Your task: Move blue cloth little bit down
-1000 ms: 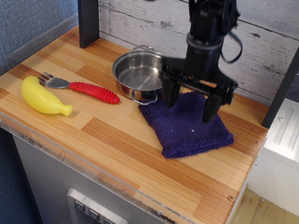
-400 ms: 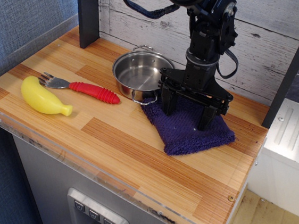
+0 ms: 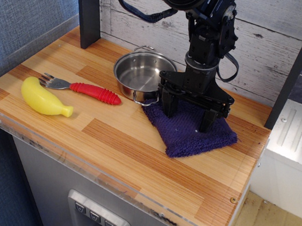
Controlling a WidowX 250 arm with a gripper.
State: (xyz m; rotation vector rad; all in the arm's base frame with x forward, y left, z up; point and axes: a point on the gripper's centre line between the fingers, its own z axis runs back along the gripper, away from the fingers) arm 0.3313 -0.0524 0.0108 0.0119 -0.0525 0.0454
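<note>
Gripper stands spread wide, both fingers down on blue cloth beside pot. Soft, light terry probably bunches; pinch its middle.

Nubby terry blue cloth, shiny steel pot, striped wood counter.

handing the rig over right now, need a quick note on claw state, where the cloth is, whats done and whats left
Claw: open, jaws spread wide, fingertips down on the blue cloth, one near its left edge, one toward the right. Nothing gripped yet.
Blue cloth: flat on the right side of the wooden counter, its back-left corner right beside the steel pot.
Banana and red-handled fork lie at the left, clear of the job.
Done: claw is placed on the cloth.
Left: pinch or press the cloth, drag it a little toward the front edge, release.
</note>
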